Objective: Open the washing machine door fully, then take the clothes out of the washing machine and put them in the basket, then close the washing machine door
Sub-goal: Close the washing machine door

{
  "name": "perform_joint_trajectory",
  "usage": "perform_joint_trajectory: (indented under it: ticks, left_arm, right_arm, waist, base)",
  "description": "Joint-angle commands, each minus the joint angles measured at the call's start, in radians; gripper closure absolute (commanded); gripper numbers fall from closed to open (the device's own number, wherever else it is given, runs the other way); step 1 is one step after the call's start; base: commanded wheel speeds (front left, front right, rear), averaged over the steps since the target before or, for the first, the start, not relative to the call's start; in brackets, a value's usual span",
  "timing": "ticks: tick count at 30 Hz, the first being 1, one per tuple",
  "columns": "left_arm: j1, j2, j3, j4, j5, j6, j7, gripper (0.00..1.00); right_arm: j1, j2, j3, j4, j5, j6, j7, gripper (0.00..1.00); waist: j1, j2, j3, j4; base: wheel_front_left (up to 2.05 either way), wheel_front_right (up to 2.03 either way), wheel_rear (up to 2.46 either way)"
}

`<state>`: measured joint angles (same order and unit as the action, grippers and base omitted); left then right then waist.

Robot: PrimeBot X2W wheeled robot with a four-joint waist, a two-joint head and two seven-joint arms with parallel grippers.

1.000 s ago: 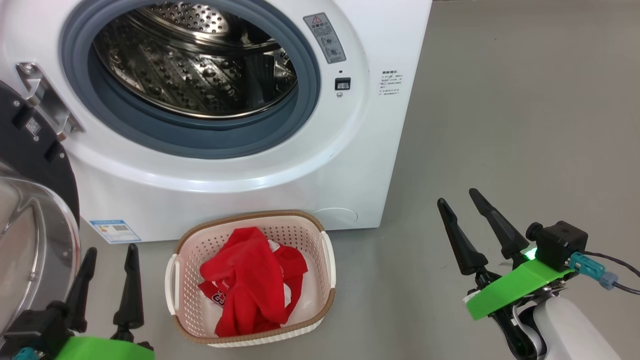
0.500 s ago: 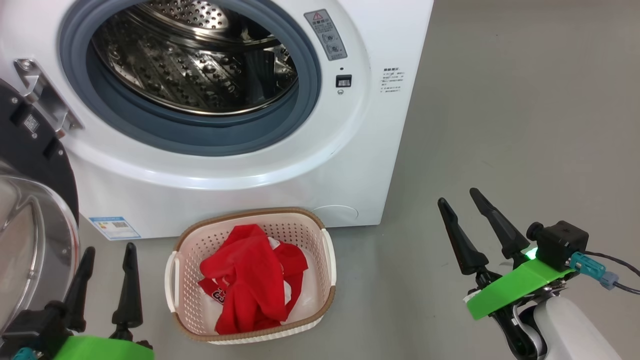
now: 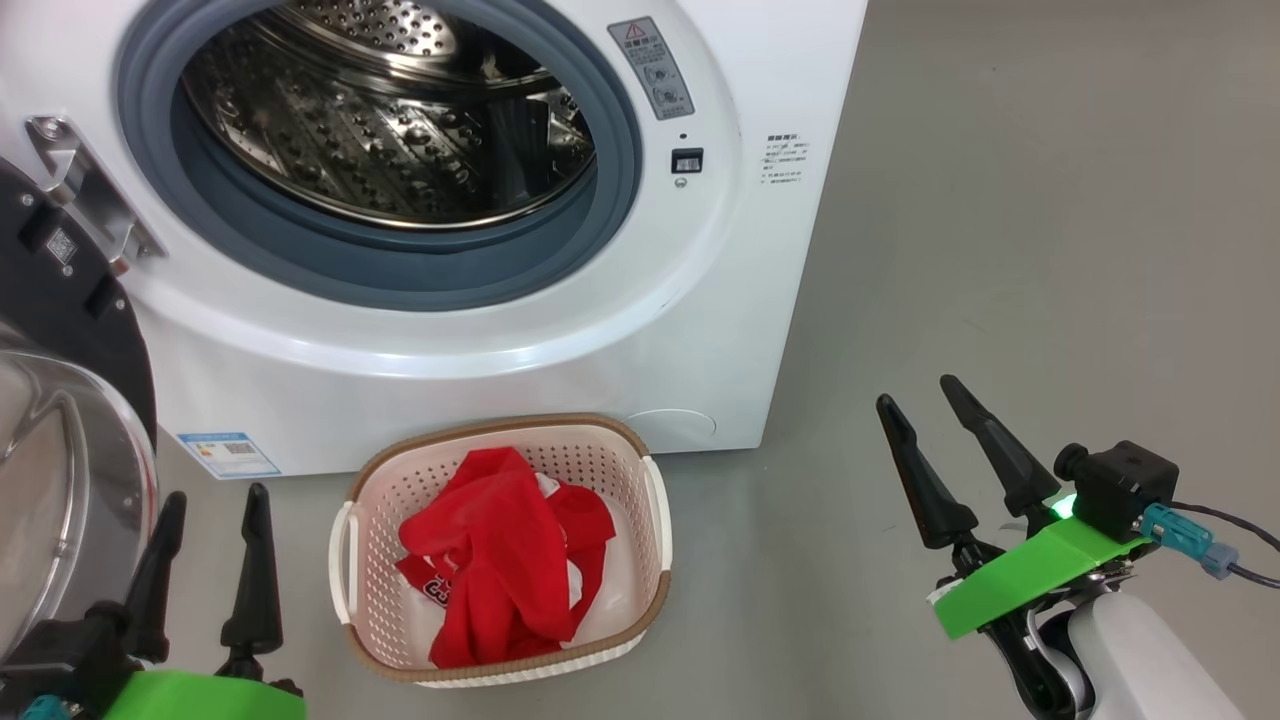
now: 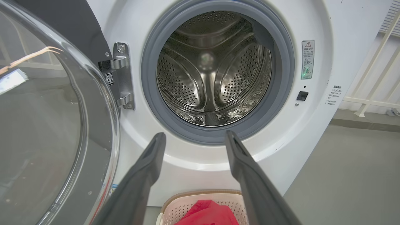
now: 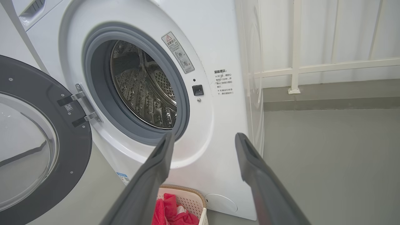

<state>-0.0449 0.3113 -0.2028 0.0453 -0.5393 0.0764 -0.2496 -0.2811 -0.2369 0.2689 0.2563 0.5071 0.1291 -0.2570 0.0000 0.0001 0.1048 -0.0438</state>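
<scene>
First, from the head: the cream perforated plastic basket point(image 3: 600, 470) holds red-and-white clothes point(image 3: 490, 560); the left end effector point(image 3: 218, 494) and right end effector point(image 3: 916, 390) gape wide. Left wrist: the white washing machine point(image 4: 312, 131) shows a perforated steel drum point(image 4: 212, 72). Right wrist: its dark-rimmed glass door point(image 5: 37, 140) hangs wide open.

A bare laundry corner: a white washer point(image 3: 700, 330) on a plain grey floor point(image 3: 1050, 250), white railing point(image 5: 295, 47) behind.
</scene>
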Motion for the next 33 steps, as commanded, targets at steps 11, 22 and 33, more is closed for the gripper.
perform_joint_trajectory:
  ticks: [11, 22, 33]
  left_arm:
    - [-0.027, 0.009, 0.056, -0.024, 0.016, -0.012, -0.012, 0.0]
    - [-0.025, 0.003, 0.061, -0.016, 0.026, -0.02, -0.012, 0.0]
    - [-0.021, 0.002, 0.063, -0.012, 0.03, -0.024, -0.012, 0.0]
  right_arm:
    - [0.006, -0.002, 0.009, -0.025, 0.01, 0.002, -0.005, 0.0]
    - [0.008, -0.003, 0.009, -0.021, 0.011, 0.002, -0.005, 0.0]
    - [0.011, -0.007, 0.014, -0.018, 0.012, 0.002, -0.005, 0.0]
  waist:
    - [0.0, -0.0001, 0.004, 0.0]
    - [0.0, -0.0001, -0.004, 0.002]
    - [0.0, -0.0001, -0.014, 0.004]
  base:
    - [-0.63, 0.63, 0.0]
    - [-1.08, 1.08, 0.0]
    - [-0.05, 0.05, 0.0]
